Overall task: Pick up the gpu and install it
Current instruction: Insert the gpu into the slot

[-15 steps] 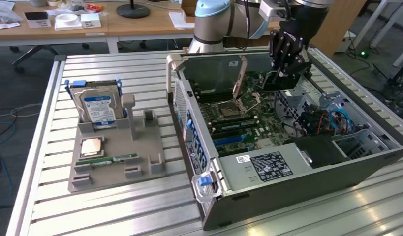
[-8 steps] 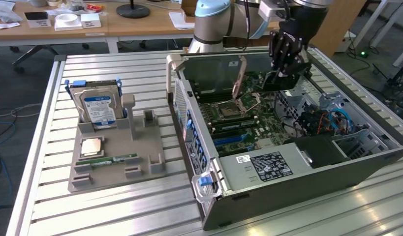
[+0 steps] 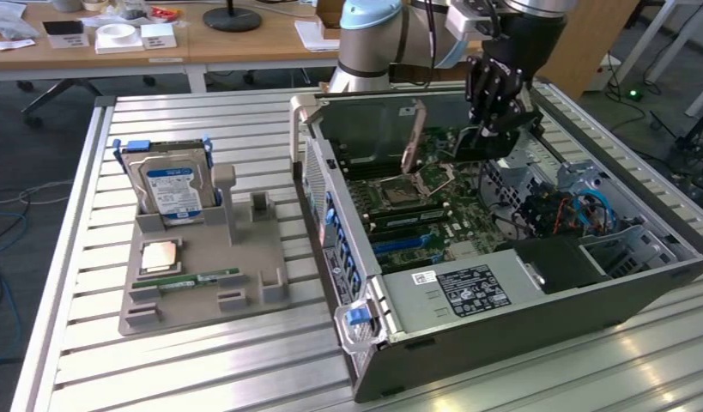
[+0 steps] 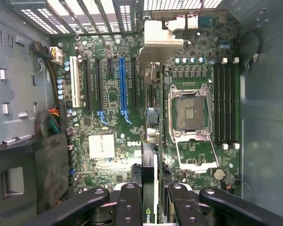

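My gripper (image 3: 491, 120) hangs inside the open computer case (image 3: 626, 283), over the far end of the green motherboard (image 3: 426, 210). Its jaws are shut on the gpu (image 3: 502, 148), a dark thin card held upright below the fingers. In the wrist view the gpu (image 4: 151, 167) runs edge-on out from between the black fingers (image 4: 127, 202), with its silver bracket end (image 4: 161, 37) toward the case's rear grille. The card sits above the board, between the long blue slot (image 4: 121, 84) and the processor socket (image 4: 191, 113). I cannot tell whether it touches the board.
A grey parts holder (image 3: 203, 266) on the slatted table at the exterior view's left carries a silver hard drive (image 3: 173, 184), a processor chip (image 3: 159, 256) and a green memory stick (image 3: 185, 281). The power supply (image 3: 466, 287) and bundled cables (image 3: 569, 210) fill the case's near end.
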Controlling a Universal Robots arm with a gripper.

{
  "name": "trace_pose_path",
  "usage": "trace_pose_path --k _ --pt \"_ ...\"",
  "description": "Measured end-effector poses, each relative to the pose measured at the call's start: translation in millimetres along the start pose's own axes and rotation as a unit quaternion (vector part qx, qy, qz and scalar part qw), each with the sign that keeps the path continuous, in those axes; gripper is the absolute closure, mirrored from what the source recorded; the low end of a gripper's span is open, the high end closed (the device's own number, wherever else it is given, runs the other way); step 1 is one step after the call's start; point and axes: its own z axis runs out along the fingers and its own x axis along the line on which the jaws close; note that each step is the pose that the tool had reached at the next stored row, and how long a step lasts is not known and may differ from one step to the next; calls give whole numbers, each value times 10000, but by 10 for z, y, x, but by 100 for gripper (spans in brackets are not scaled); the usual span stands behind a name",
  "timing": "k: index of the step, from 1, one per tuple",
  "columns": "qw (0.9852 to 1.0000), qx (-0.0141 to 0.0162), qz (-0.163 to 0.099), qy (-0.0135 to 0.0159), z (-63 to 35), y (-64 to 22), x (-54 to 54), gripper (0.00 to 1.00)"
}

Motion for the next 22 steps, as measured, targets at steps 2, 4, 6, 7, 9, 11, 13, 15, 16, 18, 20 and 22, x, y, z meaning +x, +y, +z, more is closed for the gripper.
trace_pose_path --k 2,4,6,7,9,11,13,15,16,18,20,22 --pt "10000 0 0 1 0 2 0 74" --pt "10000 0 -1 -1 2 2 0 74" --pt "10000 0 0 -1 4 13 0 74" --pt "10000 0 0 0 5 22 1 74" --pt "10000 1 0 -1 6 48 3 74" --pt "10000 1 -1 -1 7 74 4 74" --pt "10000 4 0 -2 9 95 11 74" --pt "10000 5 -1 -2 8 95 45 74" --pt "10000 5 -1 -1 8 95 64 74" --pt "10000 5 -1 -1 8 96 104 74" --pt "10000 12 -1 -3 16 112 126 74" --pt "10000 23 -2 -6 31 138 135 74"
